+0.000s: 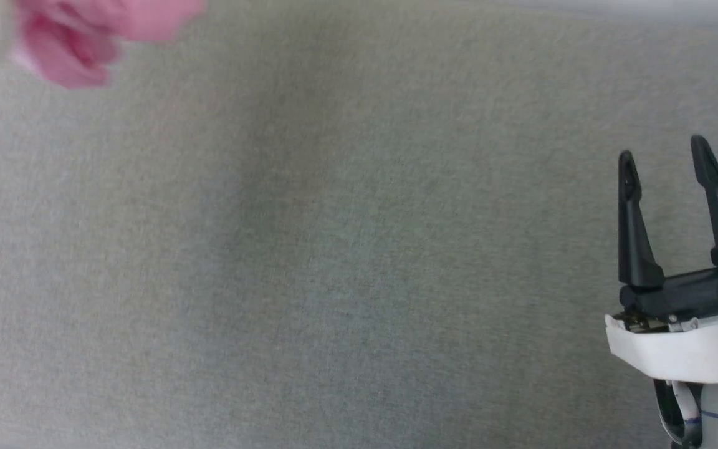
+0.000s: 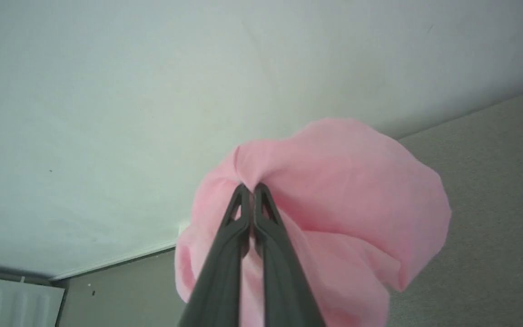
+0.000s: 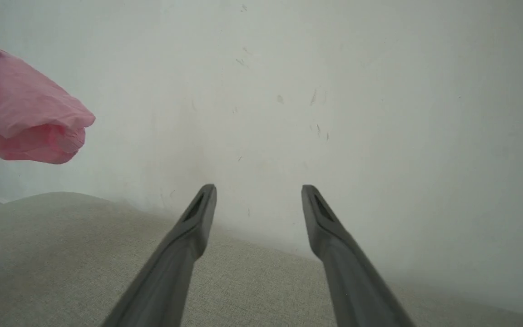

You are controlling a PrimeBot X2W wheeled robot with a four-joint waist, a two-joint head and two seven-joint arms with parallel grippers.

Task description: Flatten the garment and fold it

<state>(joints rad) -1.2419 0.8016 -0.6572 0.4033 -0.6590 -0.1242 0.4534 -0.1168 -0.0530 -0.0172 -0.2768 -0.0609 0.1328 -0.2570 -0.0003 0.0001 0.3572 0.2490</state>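
Fingers of left gripper (image 2: 252, 187) clamp bunched pink shorts (image 2: 343, 181) aloft; right gripper (image 1: 662, 148) splayed, empty. Flattening, folding both outstanding.

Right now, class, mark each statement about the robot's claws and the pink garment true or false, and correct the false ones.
1. The left claw is shut on the garment. True.
2. The right claw is open. True.
3. The right claw grips the garment too. False: it is empty and well apart from the garment.
4. The garment is spread out flat. False: it hangs bunched from the left claw, lifted off the grey surface.
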